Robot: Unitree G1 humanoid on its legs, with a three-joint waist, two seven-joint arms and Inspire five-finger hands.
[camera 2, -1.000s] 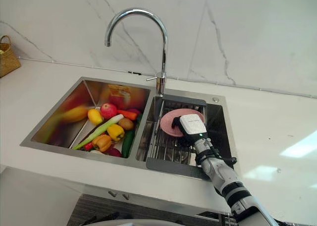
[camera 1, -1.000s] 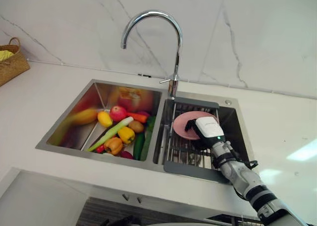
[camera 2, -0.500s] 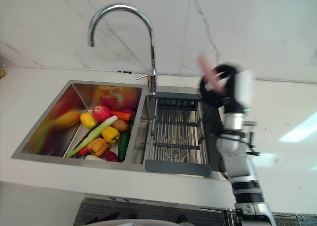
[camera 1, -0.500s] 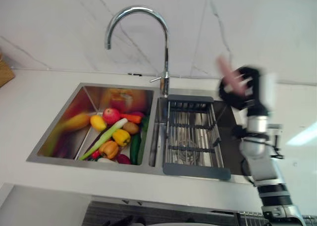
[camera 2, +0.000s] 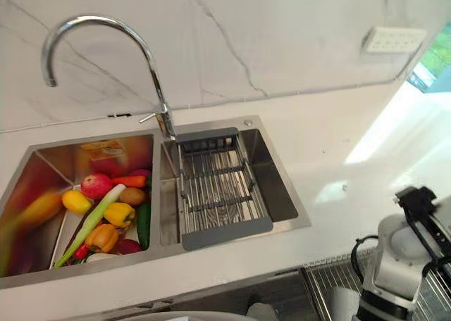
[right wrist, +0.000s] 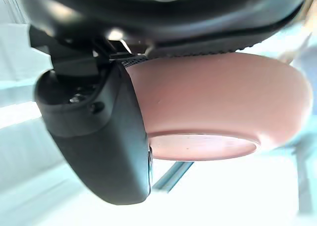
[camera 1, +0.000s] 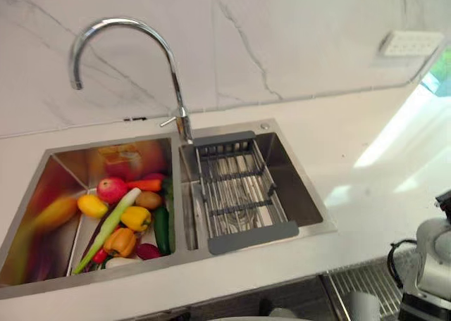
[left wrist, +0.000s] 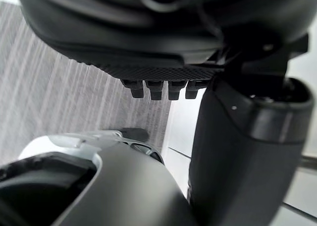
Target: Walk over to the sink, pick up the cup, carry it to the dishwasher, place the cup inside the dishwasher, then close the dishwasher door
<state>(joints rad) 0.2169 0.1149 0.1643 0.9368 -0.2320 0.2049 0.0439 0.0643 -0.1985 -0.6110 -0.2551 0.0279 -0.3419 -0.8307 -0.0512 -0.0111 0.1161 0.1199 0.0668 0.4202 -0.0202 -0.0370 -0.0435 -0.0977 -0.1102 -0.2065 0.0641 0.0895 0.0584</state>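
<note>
okay, pink cup [right wrist: 218,102] is out of the sink [camera 1: 296,187], wrapped in the right hand [right wrist: 99,132], thumb curled round its wall, snug, i'd say, for the walk to the dishwasher; left hand [left wrist: 148,42] hangs relaxed, empty.

Chrome faucet [camera 1: 184,126] at 10 o'clock, grey drain rack [camera 1: 236,194] dead centre, vegetable heap [camera 1: 127,219] at 8 o'clock. White wall socket [camera 1: 411,43] at 2 o'clock on marble backsplash [camera 1: 282,39].
</note>
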